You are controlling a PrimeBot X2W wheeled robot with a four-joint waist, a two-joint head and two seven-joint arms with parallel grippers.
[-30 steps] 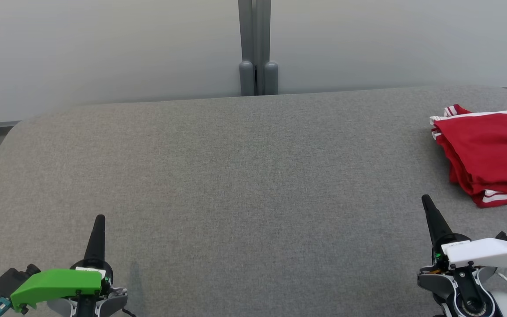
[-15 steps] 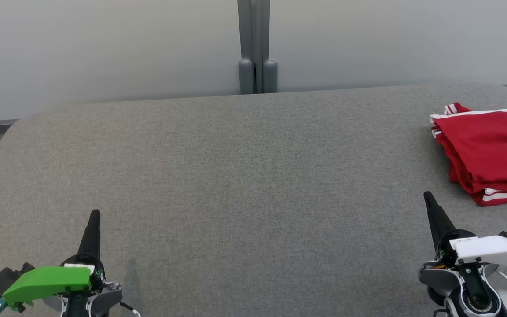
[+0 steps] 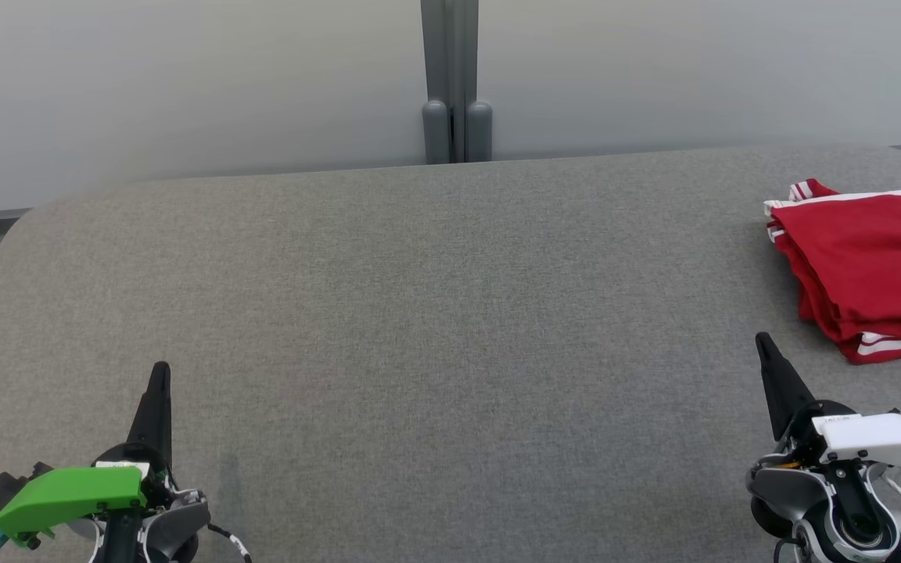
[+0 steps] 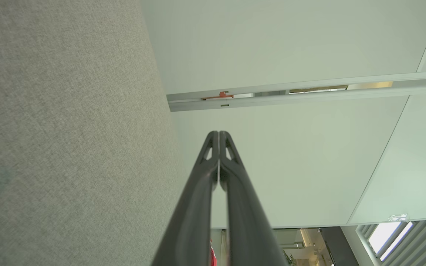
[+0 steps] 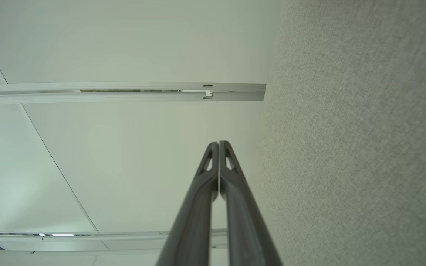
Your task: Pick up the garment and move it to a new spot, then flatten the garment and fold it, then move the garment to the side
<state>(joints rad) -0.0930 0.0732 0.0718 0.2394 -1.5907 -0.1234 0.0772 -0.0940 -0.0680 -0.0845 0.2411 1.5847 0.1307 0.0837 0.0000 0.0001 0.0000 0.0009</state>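
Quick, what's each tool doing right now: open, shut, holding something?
Left tool: closed, holding nothing.
Right tool: closed, holding nothing.

I see the folded red garment point(image 3: 865, 266) lying at the right side of the grey table point(image 3: 450, 313), my right gripper point(image 3: 762, 341) near it, my left gripper point(image 3: 159, 369) well apart, both pinched together.

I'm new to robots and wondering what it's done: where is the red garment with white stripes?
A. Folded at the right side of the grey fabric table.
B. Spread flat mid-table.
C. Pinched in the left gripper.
A: the red garment with white stripes lies folded on the grey fabric table's right side, clear of the right gripper.
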